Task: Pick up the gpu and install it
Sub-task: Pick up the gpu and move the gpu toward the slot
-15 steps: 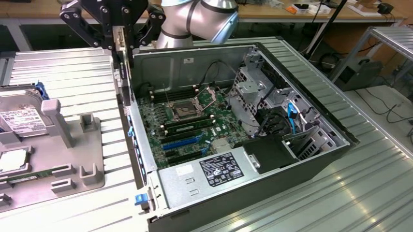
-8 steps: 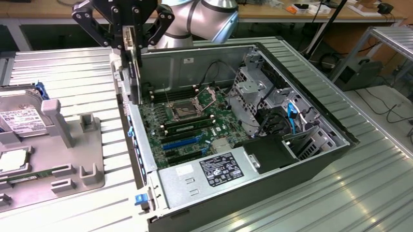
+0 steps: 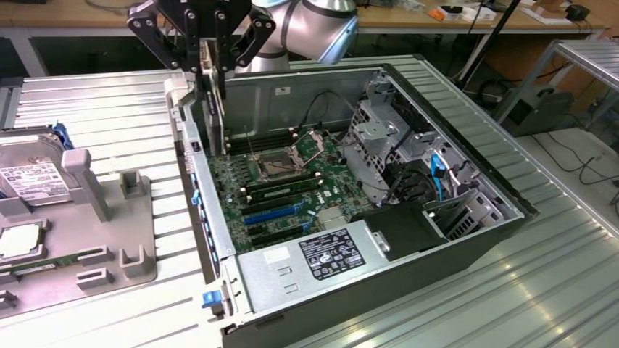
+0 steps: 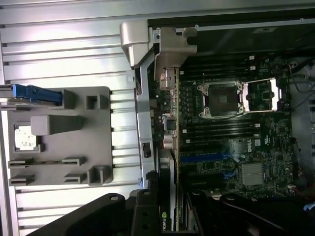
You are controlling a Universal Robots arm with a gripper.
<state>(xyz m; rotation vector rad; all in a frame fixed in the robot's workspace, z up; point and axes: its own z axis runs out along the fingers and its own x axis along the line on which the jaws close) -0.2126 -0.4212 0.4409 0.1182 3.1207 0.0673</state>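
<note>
My gripper (image 3: 209,64) hangs at the top of the exterior view, shut on the gpu (image 3: 217,109). The card is held upright, edge on, with its silver bracket end toward the exterior view's back. Its lower end dips inside the open computer case (image 3: 483,217), close to the case's wall on the left. It hangs over the motherboard (image 3: 290,181), above and behind the blue slots (image 3: 272,214). In the wrist view the gpu (image 4: 166,196) runs out from between my black fingers (image 4: 142,214), over the motherboard (image 4: 256,142) edge and beside its blue slots (image 4: 206,158).
The open CPU socket (image 3: 274,168) lies mid-board, a drive cage (image 3: 377,145) with cables stands on the exterior view's right, and the power supply (image 3: 309,257) sits at the front. A grey parts fixture (image 3: 106,239) with a hard drive (image 3: 29,177) lies outside the case.
</note>
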